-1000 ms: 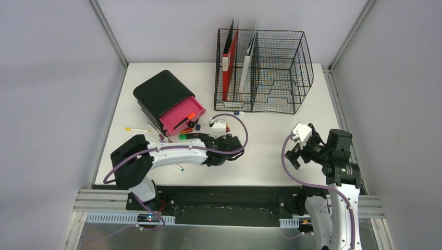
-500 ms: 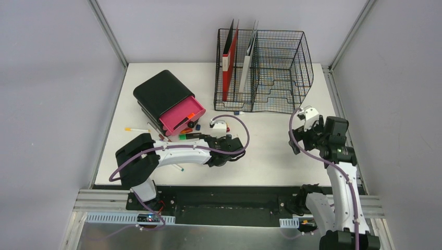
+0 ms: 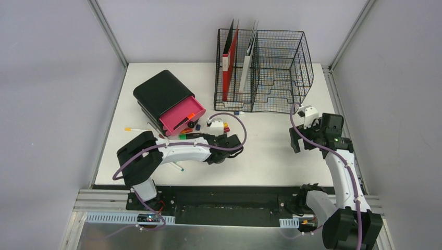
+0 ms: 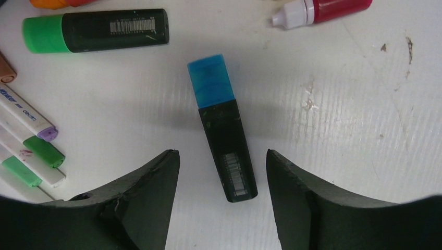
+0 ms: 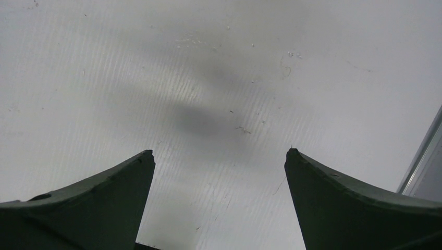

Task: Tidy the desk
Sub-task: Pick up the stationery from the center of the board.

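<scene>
The desk (image 3: 266, 153) is a white tabletop. My left gripper (image 3: 221, 150) hangs low over scattered pens beside the pink drawer. In the left wrist view it (image 4: 221, 154) is open, with a black highlighter with a blue cap (image 4: 221, 130) lying on the desk between the jaws, untouched. A green-capped highlighter (image 4: 96, 30), a red bottle with a white cap (image 4: 323, 9) and several white pens (image 4: 28, 133) lie around it. My right gripper (image 3: 296, 141) is open and empty over bare desk (image 5: 219, 78) at the right.
A black drawer box with its pink drawer (image 3: 181, 115) pulled out stands at the left. A black wire-mesh rack (image 3: 271, 73) holding red and white folders stands at the back. A yellow pen (image 3: 134, 129) lies at the left. The aluminium rail (image 5: 425, 156) is close to my right gripper.
My right arm has come lower and turned, its gripper now pointing down at the desk. My left arm has shifted only slightly over the pens.
</scene>
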